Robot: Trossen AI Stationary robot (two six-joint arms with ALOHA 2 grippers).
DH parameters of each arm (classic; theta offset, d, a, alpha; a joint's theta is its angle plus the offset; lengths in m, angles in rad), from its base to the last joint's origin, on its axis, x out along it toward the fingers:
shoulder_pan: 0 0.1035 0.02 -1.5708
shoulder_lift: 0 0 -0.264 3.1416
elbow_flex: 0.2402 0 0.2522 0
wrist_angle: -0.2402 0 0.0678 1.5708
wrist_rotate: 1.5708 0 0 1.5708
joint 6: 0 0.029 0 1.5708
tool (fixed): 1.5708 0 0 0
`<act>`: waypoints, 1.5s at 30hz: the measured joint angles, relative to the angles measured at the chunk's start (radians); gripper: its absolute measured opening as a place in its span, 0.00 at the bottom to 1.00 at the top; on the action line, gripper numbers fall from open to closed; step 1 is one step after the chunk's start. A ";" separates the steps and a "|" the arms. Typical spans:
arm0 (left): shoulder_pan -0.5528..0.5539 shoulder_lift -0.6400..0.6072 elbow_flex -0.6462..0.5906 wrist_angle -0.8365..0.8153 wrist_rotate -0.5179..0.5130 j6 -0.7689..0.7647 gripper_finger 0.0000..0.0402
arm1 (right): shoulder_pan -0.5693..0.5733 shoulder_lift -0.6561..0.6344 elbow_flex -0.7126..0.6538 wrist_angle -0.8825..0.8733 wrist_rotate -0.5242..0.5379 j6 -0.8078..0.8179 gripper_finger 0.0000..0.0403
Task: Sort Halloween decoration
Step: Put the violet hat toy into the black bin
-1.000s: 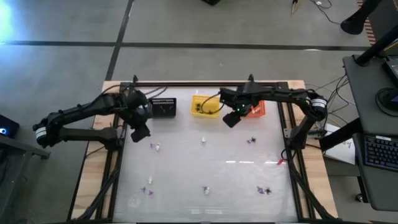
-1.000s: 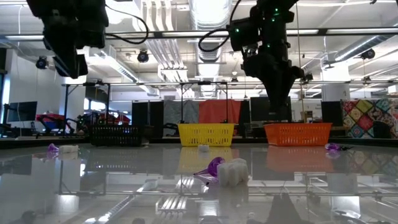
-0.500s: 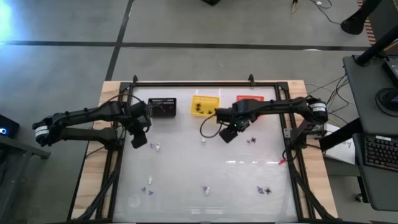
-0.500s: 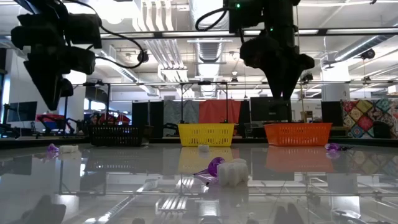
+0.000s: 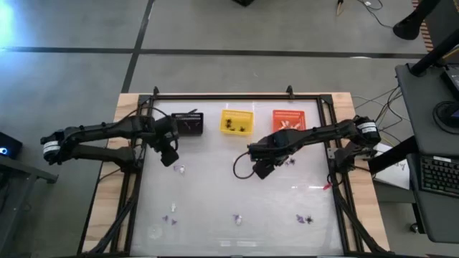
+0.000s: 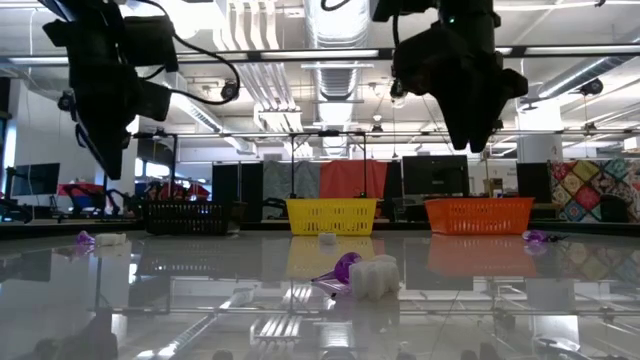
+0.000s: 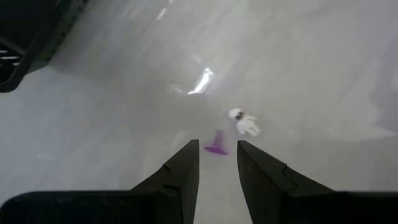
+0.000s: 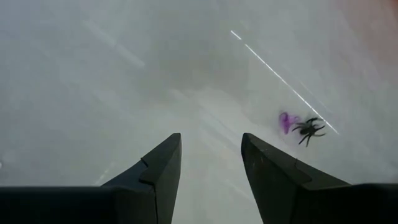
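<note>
Glossy table with 3 baskets along the far edge, tiny trinkets scattered.

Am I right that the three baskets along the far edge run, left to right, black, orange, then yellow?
Not quite: the high view shows the black basket first, then the yellow basket in the middle, and the orange basket last, on the right.

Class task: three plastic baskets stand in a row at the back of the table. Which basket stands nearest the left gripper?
The black plastic basket, at the left end of the row. The left gripper hovers just in front of it; the yellow basket and orange basket stand farther right.
</note>
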 joint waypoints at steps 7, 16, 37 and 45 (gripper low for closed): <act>-0.077 0.076 -0.001 0.021 -0.058 -0.008 0.23 | 0.059 0.000 0.000 0.004 0.002 0.078 0.41; -0.134 0.201 -0.009 0.054 -0.062 -0.008 0.23 | 0.122 0.000 0.000 0.007 0.009 0.157 0.40; -0.186 0.377 -0.029 0.109 -0.053 0.026 0.23 | 0.157 0.000 0.000 0.016 0.010 0.185 0.40; -0.186 0.432 -0.029 0.136 -0.053 0.057 0.23 | 0.157 0.000 0.000 0.023 0.010 0.189 0.40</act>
